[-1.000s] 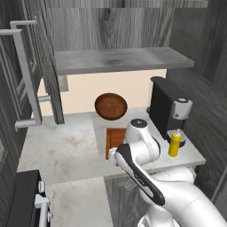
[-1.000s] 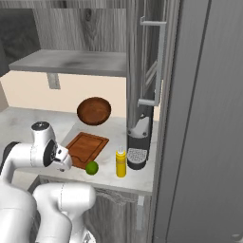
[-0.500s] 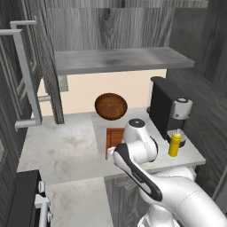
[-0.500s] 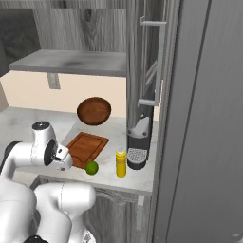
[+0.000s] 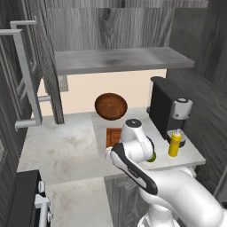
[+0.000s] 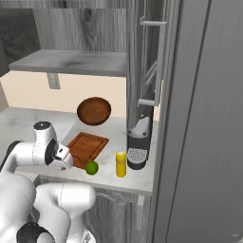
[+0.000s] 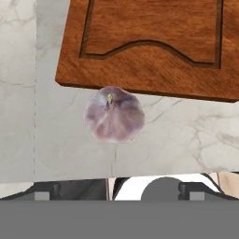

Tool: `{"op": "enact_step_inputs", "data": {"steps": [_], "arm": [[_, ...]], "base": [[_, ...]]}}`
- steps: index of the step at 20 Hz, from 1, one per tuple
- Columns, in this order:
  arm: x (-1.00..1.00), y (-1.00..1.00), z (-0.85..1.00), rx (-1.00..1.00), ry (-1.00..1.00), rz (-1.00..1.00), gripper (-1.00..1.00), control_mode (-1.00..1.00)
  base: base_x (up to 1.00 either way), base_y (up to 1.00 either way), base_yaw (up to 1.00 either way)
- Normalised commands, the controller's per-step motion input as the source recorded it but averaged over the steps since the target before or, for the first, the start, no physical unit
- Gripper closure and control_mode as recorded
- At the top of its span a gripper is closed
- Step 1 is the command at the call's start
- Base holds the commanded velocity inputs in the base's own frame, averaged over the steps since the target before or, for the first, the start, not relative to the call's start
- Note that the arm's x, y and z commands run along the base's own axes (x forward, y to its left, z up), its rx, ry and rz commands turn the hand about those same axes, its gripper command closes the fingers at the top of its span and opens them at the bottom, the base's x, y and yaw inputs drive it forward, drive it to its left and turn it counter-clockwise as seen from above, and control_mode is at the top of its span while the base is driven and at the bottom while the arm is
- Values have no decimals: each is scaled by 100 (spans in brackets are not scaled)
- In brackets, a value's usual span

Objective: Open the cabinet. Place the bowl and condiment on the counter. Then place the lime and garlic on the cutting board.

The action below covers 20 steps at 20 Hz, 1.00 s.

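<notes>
Here your pincer hangs low over the surface (image 7: 196,135), and its fingertips show at the bottom edge of the hand view, wide open with nothing between them. The garlic (image 7: 114,114) lies straight below on the marble, just beside the cutting board (image 7: 154,42)'s notched edge, probably your next pick. The lime (image 6: 92,167) waits near the board's corner. The bowl (image 6: 94,110) and condiment (image 6: 121,162) already stand out of the open cabinet (image 5: 117,60).

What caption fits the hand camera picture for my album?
Looking down at the garlic on the counter, just beside the cutting board edge.
</notes>
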Motion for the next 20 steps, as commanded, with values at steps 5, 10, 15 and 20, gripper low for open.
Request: {"op": "enact_step_inputs", "data": {"steps": [5,10,15,20], "arm": [[5,0,-19,0,0,0,-100,-100],[5,0,-17,0,0,0,-100,-100],[2,-3,-14,0,0,-1,-100,-100],[0,-7,-7,1,0,0,-100,-100]], "base": [[0,0,0],[0,0,0],[0,0,0],[0,0,0]]}}
